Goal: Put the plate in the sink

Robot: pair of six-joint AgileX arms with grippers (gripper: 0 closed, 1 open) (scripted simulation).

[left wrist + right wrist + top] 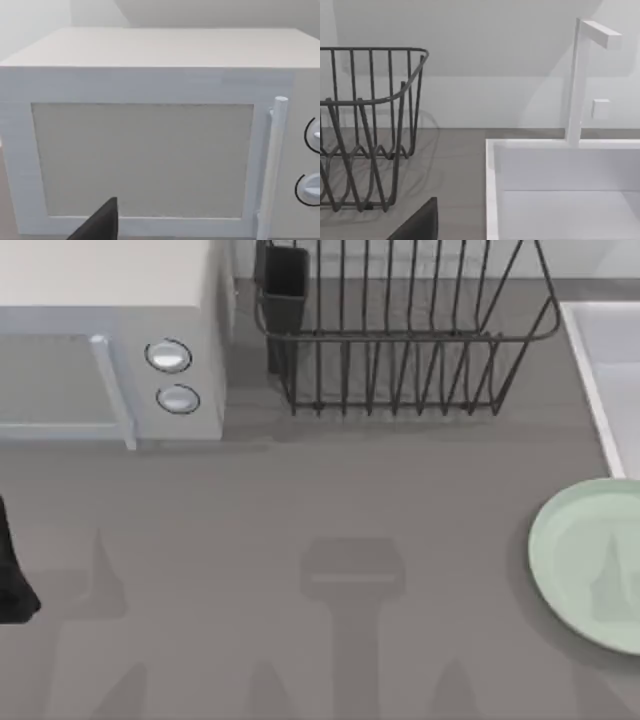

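Note:
The pale mint-green plate (590, 565) lies flat on the grey table at the right edge, partly cut off by the frame. Behind it, at the back right, is the light grey-white sink (600, 350), and nothing is in the part I can see. The right wrist view looks at the sink's raised rim (492, 190) and its white faucet (577, 80). A dark part of my right gripper (420, 225) shows low in that view. My left gripper (12, 575) is parked at the table's left edge and faces the microwave, far from the plate.
A white microwave (110, 350) with a closed door (145, 160) and two knobs stands at the back left. A dark wire dish rack (400, 350) with a dark cup (283, 285) on its left end stands at the back middle, just left of the sink.

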